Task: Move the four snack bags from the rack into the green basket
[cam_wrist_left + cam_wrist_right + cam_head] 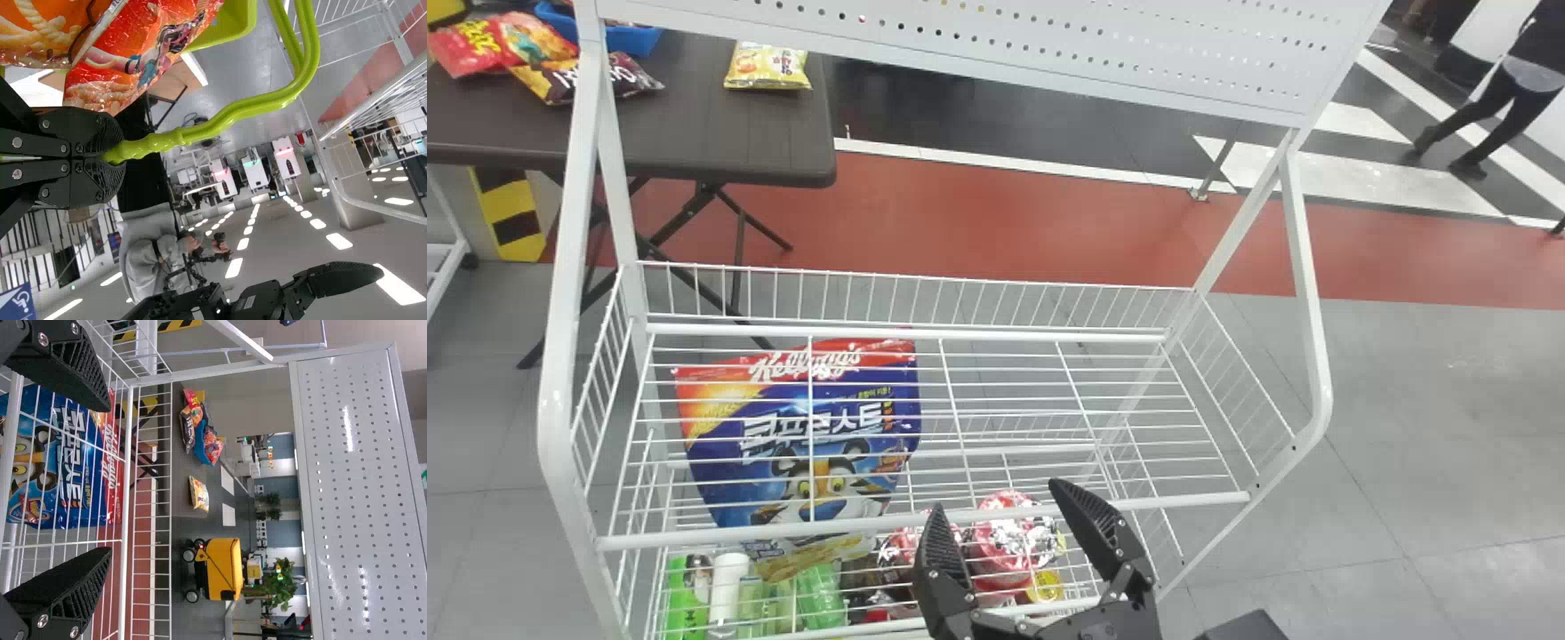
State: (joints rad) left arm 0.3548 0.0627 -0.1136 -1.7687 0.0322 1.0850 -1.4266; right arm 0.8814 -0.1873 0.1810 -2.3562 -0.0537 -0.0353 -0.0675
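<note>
- Head view: blue snack bag [783, 444] behind wires, rack's [560, 391] left end; right gripper [997, 498] at the front edge, fingers apart; dark table [694, 133], red floor [960, 213] beyond!
- Left wrist: left gripper [120, 154] clamped on the green basket's handle [220, 120], orange bags [143, 53] at the rim!
- Right wrist: yellow cart [223, 570]!

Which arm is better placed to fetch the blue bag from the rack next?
Probably the right: the right pincer is open at the rack, near the blue bag, while the left pincer is closed on the basket handle.
</note>
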